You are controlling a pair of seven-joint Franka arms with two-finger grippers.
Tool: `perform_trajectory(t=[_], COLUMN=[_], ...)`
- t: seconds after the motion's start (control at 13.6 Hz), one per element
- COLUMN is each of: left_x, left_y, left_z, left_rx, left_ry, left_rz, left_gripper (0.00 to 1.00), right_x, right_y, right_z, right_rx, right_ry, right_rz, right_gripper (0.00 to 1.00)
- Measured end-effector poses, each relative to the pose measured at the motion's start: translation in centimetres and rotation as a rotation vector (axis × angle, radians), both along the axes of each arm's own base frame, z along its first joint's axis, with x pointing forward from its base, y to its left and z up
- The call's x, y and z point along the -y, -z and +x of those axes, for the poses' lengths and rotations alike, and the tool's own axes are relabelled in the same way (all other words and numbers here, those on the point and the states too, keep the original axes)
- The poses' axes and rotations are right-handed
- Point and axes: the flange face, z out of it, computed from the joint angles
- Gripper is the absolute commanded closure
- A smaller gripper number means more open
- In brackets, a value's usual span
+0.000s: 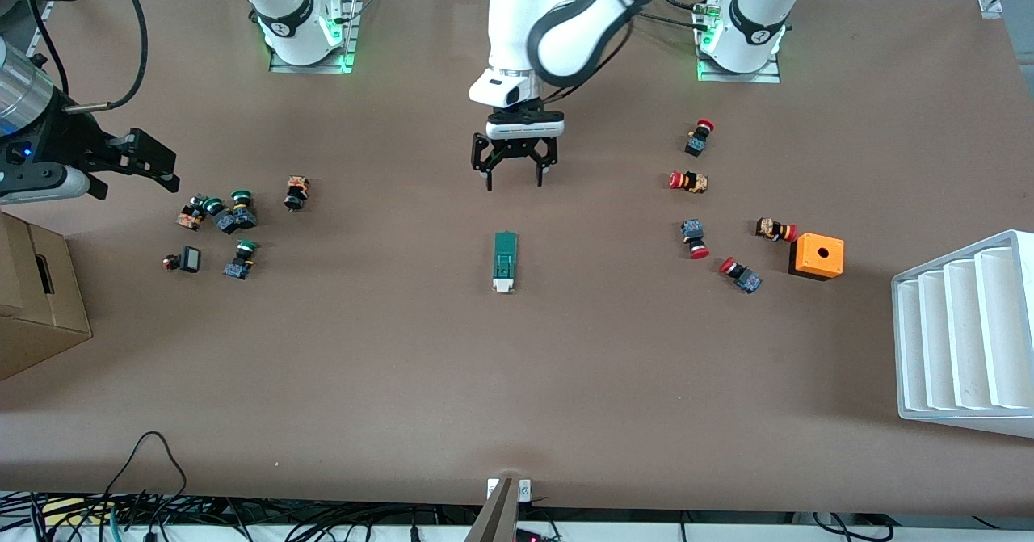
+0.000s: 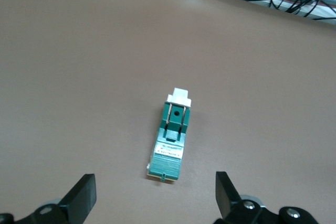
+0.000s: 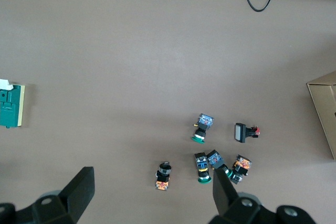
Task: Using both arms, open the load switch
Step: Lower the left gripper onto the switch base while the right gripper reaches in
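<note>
Left gripper [image 1: 514,177], a black two-finger tool on the white jointed arm based at the table's top edge, hangs with its fingers spread wide and holding nothing, over bare brown tabletop [image 1: 517,380] just short of the load switch [image 1: 505,262], on the robots' side of it. The load switch, a small narrow dark-green rectangular block with a ribbed centre and a white end piece, lies flat at mid-table, white end toward the front camera. In the left wrist view it [image 2: 170,142] sits between and ahead of the two fingertips [image 2: 84,192], roughly in line with the gripper's axis.

Right gripper [image 1: 145,158], equally spread and empty, waits above the cluster of green-capped push buttons [image 1: 230,215] at the right arm's end of the table, well apart from the switch.

Judged step: approach, before any contact. To do it well, the left gripper should probably descend with its fingers straddling the switch's long sides, centred on the green body, so closing does not skew the block. The right arm would then need to come in from its end and take the white end piece, leaving the other fingers room. A light block on smooth board may slide if nudged off-centre.

Red-capped push buttons [image 1: 688,181] and an orange box with a hole [image 1: 817,256] lie toward the left arm's end, clear of both paths.
</note>
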Motion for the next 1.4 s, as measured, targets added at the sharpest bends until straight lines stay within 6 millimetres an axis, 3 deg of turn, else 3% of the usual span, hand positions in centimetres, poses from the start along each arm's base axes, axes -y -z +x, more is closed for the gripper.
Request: perform_trajectory(t=[0.29, 0.81, 1.18, 1.4], left_x=[0.0, -0.3, -0.9, 0.0], left_y=[5.5, 13.0, 17.1, 18.1], left_z=[-2.0, -4.8, -4.9, -4.5], left_rx=[0.119, 0.289, 0.384, 0.42], left_ry=[0.054, 0.056, 0.09, 0.108], left_rz=[0.021, 0.06, 0.043, 0.04], left_gripper=[0.0, 0.0, 0.0, 0.0], right_x=[0.0, 0.0, 0.1, 0.6], right_y=[0.0, 0.0, 0.3, 1.9], right_z=[0.0, 0.0, 0.1, 0.9], right_rx=[0.0, 0.0, -0.004, -0.031], right_ry=[0.0, 0.0, 0.002, 0.009], right_rz=[0.0, 0.0, -0.001, -0.009], right_gripper=[0.0, 0.0, 0.0, 0.0])
